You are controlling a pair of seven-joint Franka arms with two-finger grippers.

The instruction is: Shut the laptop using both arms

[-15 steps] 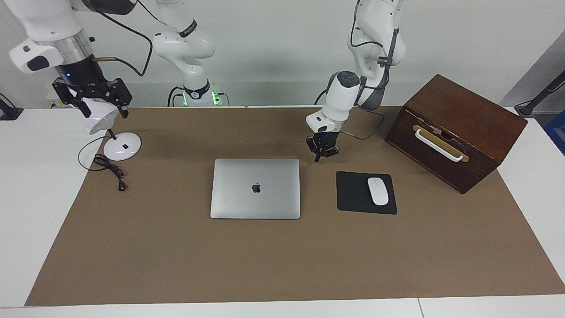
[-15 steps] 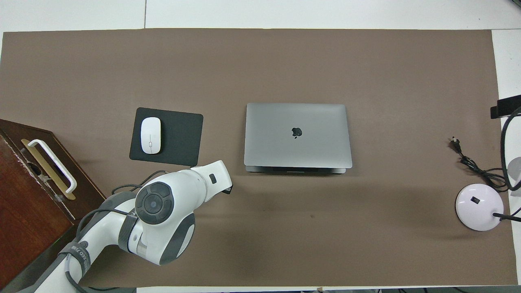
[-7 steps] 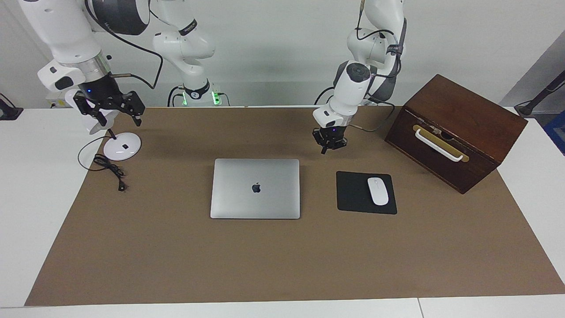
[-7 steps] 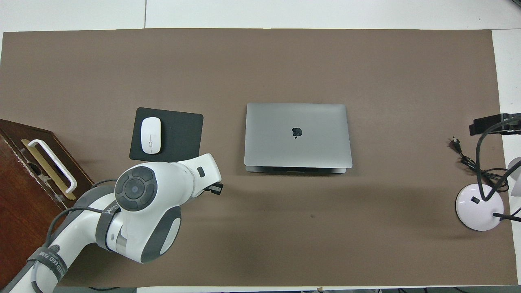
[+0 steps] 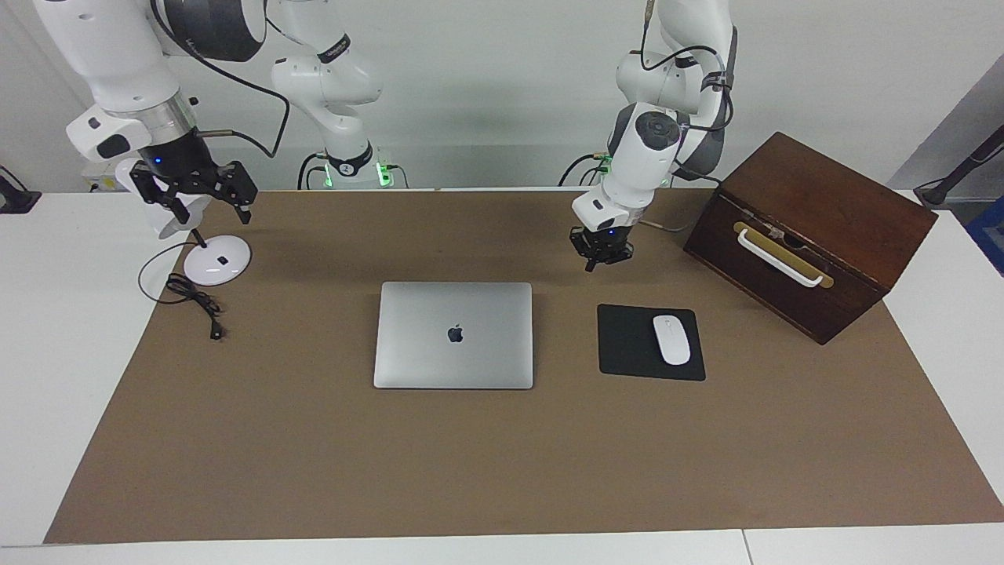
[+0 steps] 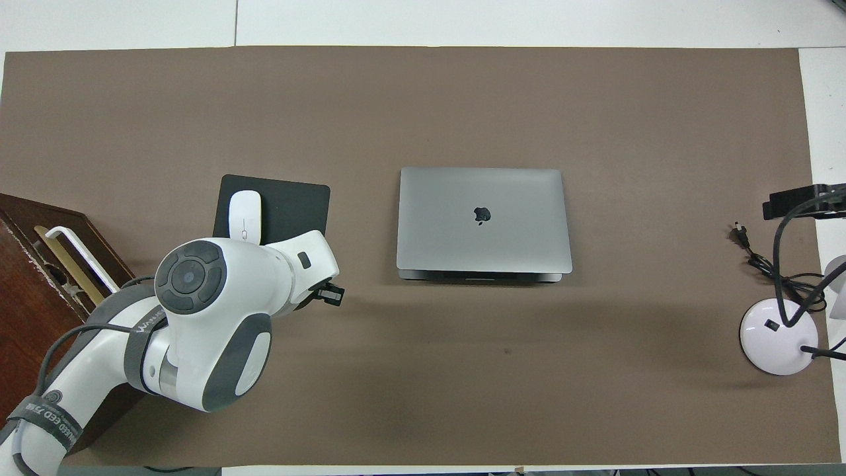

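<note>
Robotics lab, staged as office desk. Two white jointed arms (image 5: 337,86) mounted at edge of white surface (image 5: 70,314), cables trailing, green status lights at one base. Plain white wall. Brown mat (image 5: 502,455) covers surface. Office props laid out on it: closed laptop (image 5: 453,335), mouse pad (image 5: 635,345) with mouse (image 5: 671,339), desk lamp (image 5: 213,259), wooden box (image 5: 808,231).

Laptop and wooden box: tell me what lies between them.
Between the laptop and the wooden box lies the black mouse pad with the white mouse on it, clearest in the facing view.
</note>
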